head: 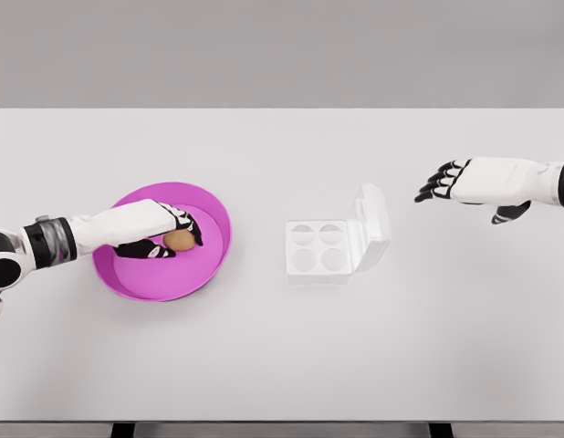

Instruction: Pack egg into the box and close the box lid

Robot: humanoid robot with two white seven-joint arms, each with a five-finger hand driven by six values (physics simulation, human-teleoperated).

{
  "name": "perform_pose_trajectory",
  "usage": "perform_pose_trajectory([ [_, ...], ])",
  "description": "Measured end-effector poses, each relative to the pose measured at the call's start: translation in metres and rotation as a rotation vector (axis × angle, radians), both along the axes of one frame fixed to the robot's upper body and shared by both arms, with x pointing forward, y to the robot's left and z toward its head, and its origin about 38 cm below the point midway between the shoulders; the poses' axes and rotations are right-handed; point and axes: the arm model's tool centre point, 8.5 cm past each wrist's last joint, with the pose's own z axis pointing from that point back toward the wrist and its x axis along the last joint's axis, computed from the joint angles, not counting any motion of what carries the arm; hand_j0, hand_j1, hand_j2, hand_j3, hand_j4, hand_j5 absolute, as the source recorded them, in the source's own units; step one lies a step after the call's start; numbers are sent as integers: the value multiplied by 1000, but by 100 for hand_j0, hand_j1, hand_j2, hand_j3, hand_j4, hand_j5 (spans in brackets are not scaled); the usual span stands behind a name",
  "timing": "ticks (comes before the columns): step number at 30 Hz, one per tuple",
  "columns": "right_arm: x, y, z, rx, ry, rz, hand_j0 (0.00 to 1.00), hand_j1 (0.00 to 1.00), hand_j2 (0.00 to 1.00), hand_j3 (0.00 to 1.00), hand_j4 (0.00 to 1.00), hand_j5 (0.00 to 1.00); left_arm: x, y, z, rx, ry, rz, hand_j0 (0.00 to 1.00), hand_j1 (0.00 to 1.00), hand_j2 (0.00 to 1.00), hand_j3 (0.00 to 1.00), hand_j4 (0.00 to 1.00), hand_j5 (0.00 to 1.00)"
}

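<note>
One brown egg (179, 240) sits between the black fingers (188, 222) of your left hand (165, 230), fingers above it and thumb below, curled round it; whether they are truly clamped or only cupping it you cannot tell from this view. The egg lies inside the round magenta plastic bowl (209, 206), right of the bowl's middle, with its long axis roughly across the picture. Your hand reaches in over the bowl's left wall, so the rim on the right is the first edge to clear when you lift.

From the fingers, the white four-cup egg box (319, 247) lies to the right, well apart from the bowl, with bare white bench (264, 347) between them. All four cups look empty, and the lid (371, 219) stands open and tilted at the box's right side, so you can approach from the left unhindered.

Your right hand (443, 181) hovers further right, beyond the lid, fingers apart and holding nothing. It is the nearer hand to the lid, and likely the better one for closing it.
</note>
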Motion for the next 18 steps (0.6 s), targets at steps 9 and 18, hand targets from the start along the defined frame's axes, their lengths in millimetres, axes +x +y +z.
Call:
perform_pose_trajectory([
  [9, 1, 0, 2, 2, -4, -1, 100, 100, 100, 100, 100, 100, 0, -2, 4, -13, -5, -5, 54, 54, 54, 54, 54, 54],
  [18, 0, -3, 2, -1, -3, -6, 100, 100, 100, 100, 100, 100, -3, -6, 14, -45, -23, -26, 51, 51, 51, 51, 51, 51],
])
